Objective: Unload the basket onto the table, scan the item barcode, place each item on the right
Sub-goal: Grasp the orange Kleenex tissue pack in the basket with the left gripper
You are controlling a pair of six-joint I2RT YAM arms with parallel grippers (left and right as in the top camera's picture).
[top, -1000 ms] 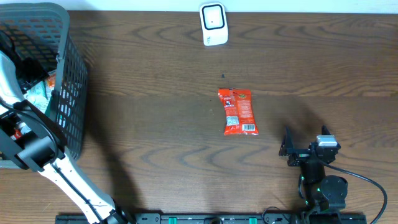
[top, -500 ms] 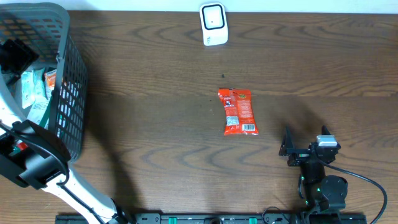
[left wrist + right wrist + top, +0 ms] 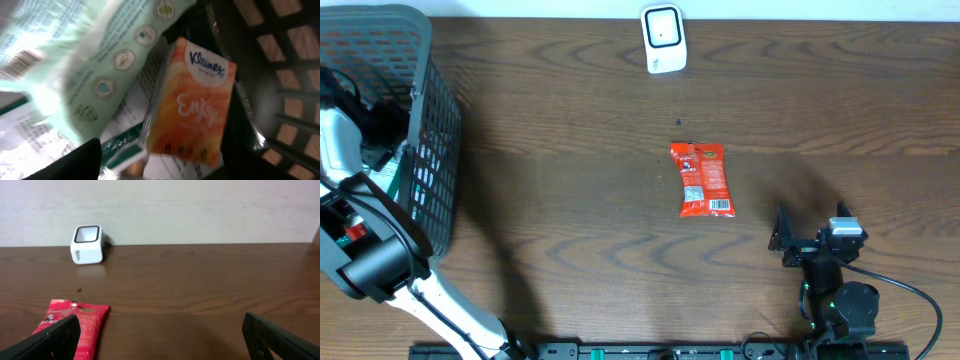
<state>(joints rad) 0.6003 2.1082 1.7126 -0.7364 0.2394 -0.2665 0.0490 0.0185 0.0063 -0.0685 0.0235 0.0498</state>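
— Your right gripper (image 3: 161, 321): jaws spread wide, well above the table (image 3: 570, 250). The red packet (image 3: 703, 179) lies flat just ahead, to its left.

— And your left gripper (image 3: 375, 125)?

— Down in the basket (image 3: 432, 160), above an orange tissue pack (image 3: 192, 100) and a green wipes pack (image 3: 100, 60). Its jaws: open. The white scanner (image 3: 662, 38) stands well beyond the packet.
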